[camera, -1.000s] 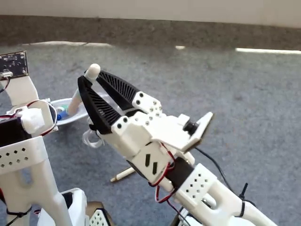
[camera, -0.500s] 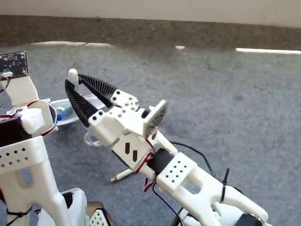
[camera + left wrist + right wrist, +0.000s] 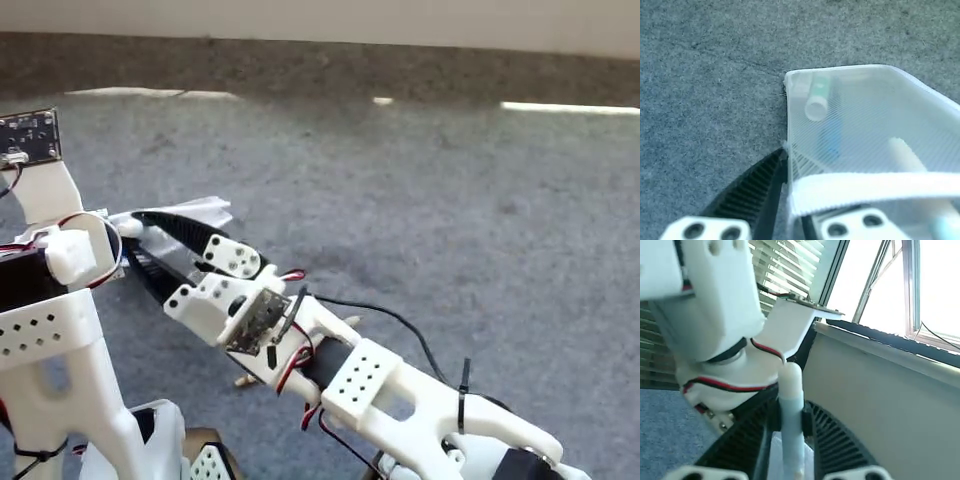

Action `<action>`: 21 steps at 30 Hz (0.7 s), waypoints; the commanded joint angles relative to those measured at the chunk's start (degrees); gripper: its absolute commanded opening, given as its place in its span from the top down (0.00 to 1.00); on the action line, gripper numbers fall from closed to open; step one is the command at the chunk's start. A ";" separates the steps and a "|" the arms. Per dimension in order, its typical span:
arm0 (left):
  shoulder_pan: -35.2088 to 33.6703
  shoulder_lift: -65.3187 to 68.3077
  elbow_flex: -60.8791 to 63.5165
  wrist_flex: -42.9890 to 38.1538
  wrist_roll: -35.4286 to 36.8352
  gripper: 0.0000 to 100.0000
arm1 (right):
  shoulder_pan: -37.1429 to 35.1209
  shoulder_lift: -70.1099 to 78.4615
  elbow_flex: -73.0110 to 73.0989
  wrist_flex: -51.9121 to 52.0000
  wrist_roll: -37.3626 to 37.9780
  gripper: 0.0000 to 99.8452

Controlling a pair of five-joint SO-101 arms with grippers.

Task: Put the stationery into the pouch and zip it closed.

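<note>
— Where is the pouch?
— The pouch (image 3: 865,115) is on the left part of the tabletop (image 3: 480,200), well away from the far edge. It is clear mesh with a white band along its mouth.

— And the left claw?
— The left claw (image 3: 786,159) is closed on the pouch, at the corner just beside the white band. One black finger (image 3: 752,197) lies outside the mesh.

— What is inside the pouch?
— A green-capped tube (image 3: 816,99), a blue piece (image 3: 830,140) next to it, and a white rod (image 3: 905,152) further along.

— The right claw?
— The right claw (image 3: 135,238) is well up over the tabletop, near the pouch (image 3: 195,211). It is narrow and clamps a pen (image 3: 790,405) between its black fingers. The pen's rounded white end (image 3: 128,228) sticks out past the tips. Whether the pen touches the pouch, I cannot tell.

— Anything more?
— A thin pale stick (image 3: 244,380) lies on the tabletop under the right arm, apart from the pouch.
</note>
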 commanded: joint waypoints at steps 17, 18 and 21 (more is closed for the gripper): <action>-0.75 0.57 1.63 -1.05 0.18 0.99 | -0.84 -2.24 1.98 -0.48 0.62 0.79; -0.75 0.57 1.63 -1.05 0.18 0.99 | -0.84 -4.09 1.98 1.10 0.53 0.79; -0.75 0.57 1.63 -1.05 0.18 0.99 | -0.66 -12.09 1.54 12.09 -1.32 0.79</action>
